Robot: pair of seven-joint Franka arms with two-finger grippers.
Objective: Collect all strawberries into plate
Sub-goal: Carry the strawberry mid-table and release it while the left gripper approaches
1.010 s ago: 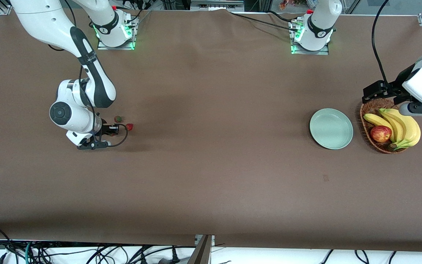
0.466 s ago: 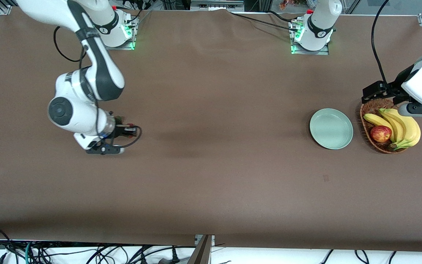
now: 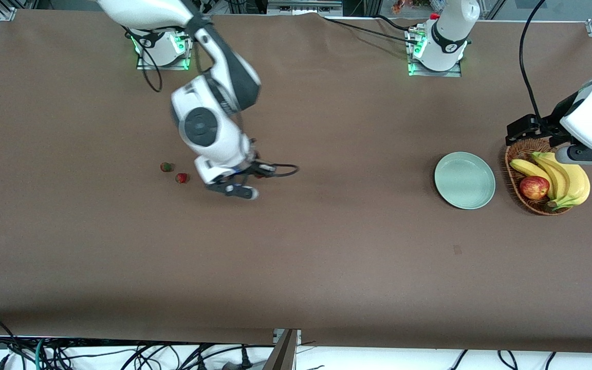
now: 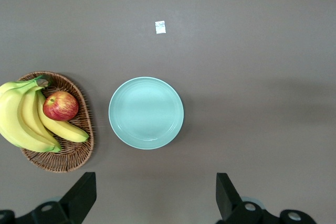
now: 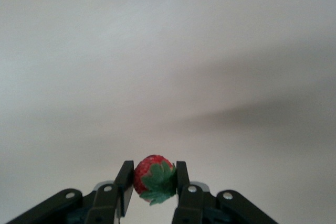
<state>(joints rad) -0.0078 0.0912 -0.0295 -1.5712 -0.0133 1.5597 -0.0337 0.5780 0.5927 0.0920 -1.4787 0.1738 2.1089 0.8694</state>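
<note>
As pinched, strawberry (image 5: 153, 179) between right gripper (image 5: 151, 181) fingers

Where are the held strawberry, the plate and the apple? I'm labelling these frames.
held strawberry (image 5: 153, 180): right wrist view, its red body between the jaws.
plate (image 4: 146, 113): left wrist view, its bare middle.
apple (image 3: 534, 187): front view, its red skin, in the basket.

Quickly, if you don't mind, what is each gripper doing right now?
Left gripper: open, empty, over the table beside the basket.
Right gripper: shut on a strawberry, over the bare table.
</note>
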